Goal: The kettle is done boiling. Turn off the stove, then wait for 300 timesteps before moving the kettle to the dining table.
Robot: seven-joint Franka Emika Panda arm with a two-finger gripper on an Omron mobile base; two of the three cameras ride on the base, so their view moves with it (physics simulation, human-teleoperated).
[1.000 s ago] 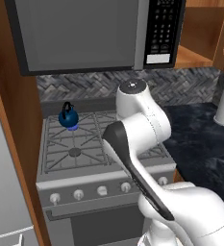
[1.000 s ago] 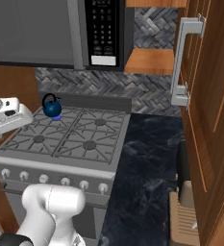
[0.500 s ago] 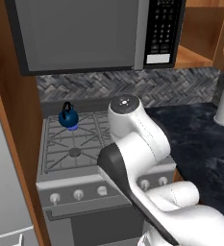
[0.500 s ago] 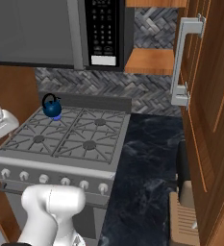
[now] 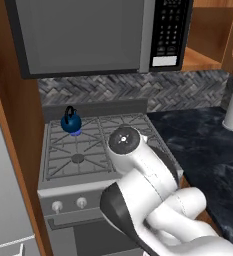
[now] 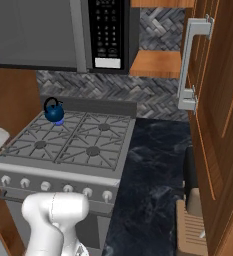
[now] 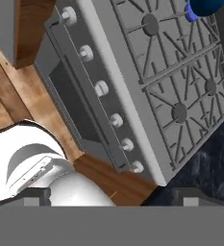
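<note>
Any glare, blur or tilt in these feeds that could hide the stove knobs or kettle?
Left base view: evenly lit, soft, arm covers some knobs. Right base view: no glare, kettle clear. Hand view: rolled diagonally, stove knobs sharp, kettle cropped at top.

From the end effector's camera, the stove (image 7: pixel 147 96) lies ahead, its front row of pale knobs (image 7: pixel 101 88) facing open air with nothing between. Just below the knobs runs the oven door handle (image 7: pixel 84 101), a bar standing out from the front. Beyond the knobs the grey grates (image 6: pixel 68 142) are bare except at the far back-left burner, where the kettle (image 5: pixel 71 121) stands. Above the cooktop hangs the microwave (image 5: pixel 93 35), closing the headroom over the back burners. A wood cabinet side (image 5: pixel 10 130) walls the stove's left edge. To the right the dark stone surface (image 6: pixel 155 170) holds a tan slotted object and a dark item beside the tall wooden cabinet door (image 6: pixel 215 115).
</note>
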